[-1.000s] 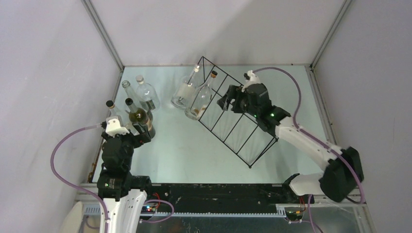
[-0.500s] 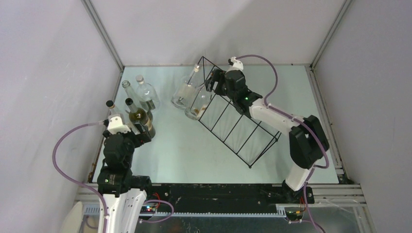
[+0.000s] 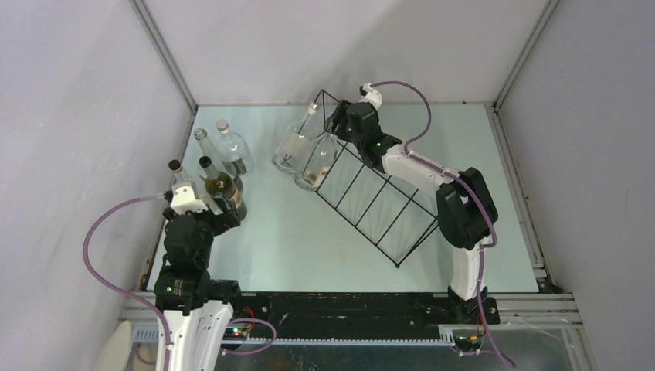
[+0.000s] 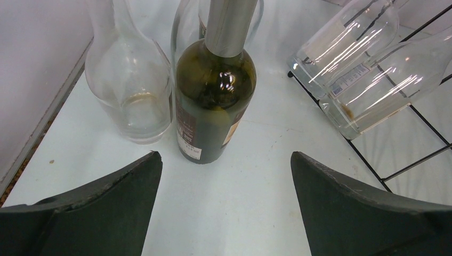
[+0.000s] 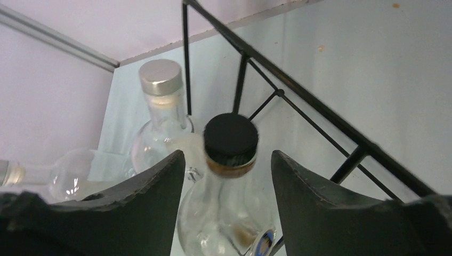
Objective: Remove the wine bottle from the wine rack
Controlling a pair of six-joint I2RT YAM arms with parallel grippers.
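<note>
**My right gripper (image 5: pixel 226 154) is spread around the wine bottle (image 5: pixel 230 160)**

The wine bottle leans in a slot near the far end of the wine rack (image 3: pixel 369 188). Its black cap pokes up at me, so that is the easy part to grab. My fingers sit on each side of the cap, not squeezing yet. A silver-capped bottle (image 5: pixel 160 85) leans just beside it. My left gripper (image 4: pixel 225 156) is spread too, by the dark green bottle (image 4: pixel 213 101), well apart from the rack, I think to keep out of the way
</note>
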